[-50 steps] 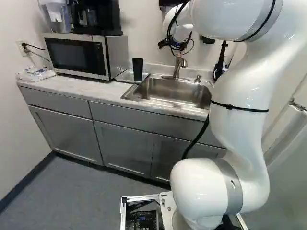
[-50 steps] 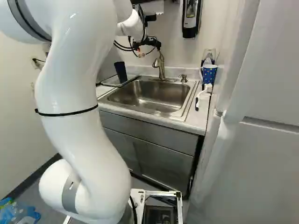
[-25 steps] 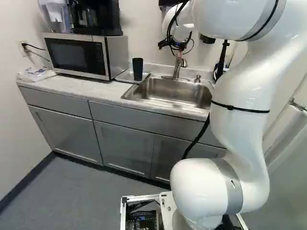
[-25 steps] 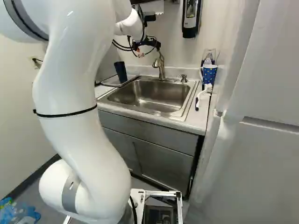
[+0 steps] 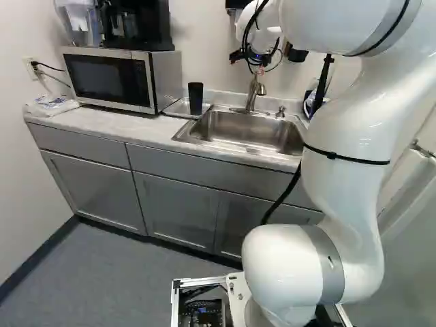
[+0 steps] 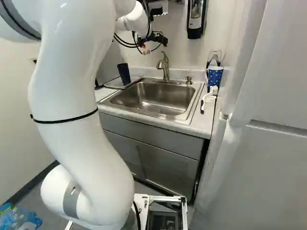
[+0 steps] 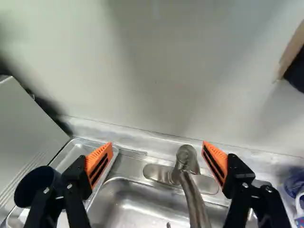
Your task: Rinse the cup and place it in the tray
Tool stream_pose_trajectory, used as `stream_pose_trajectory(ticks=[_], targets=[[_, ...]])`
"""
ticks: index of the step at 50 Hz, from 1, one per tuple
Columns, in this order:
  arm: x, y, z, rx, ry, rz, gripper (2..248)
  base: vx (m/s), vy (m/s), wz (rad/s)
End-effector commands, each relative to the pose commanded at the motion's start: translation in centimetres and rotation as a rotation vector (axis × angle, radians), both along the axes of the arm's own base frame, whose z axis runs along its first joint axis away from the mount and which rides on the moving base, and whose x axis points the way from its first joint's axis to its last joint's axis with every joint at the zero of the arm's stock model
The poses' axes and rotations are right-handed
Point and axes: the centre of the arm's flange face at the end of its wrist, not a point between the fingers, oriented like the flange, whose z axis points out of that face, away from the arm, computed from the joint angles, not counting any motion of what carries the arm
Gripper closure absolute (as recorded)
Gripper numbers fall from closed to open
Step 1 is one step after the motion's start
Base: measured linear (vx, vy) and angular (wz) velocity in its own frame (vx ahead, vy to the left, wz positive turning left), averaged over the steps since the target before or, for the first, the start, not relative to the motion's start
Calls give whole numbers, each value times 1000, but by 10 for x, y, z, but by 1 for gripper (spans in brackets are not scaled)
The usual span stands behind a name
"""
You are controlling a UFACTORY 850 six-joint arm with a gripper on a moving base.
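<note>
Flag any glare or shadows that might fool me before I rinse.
Wrist view: broad soft shadows on the wall, bright reflections in the steel sink, inside of the cup nearly black. Left base view: small glints on the white arm. Right base view: sheen in the sink basin.

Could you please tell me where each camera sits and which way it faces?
Left base view: behind the arm, to its left, facing the microwave and sink; the arm stands right of the middle.
Right base view: behind, to its right, facing the sink and spotted cup; the arm stands left.
Wrist view: looking along the open gripper at the faucet; both fingers show.
All share sink, faucet and dark cup.
</note>
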Motion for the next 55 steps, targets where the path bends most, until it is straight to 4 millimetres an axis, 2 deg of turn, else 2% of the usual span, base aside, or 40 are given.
stream_pose_trajectory(ticks=[5,26,55], targets=[[-8,-6,6,-1,-8,-11,3,0,0,0],[-47,-17,8,0,0,-39,3,0,0,0],[-107,-17,7,3,23,-56,3,0,0,0]])
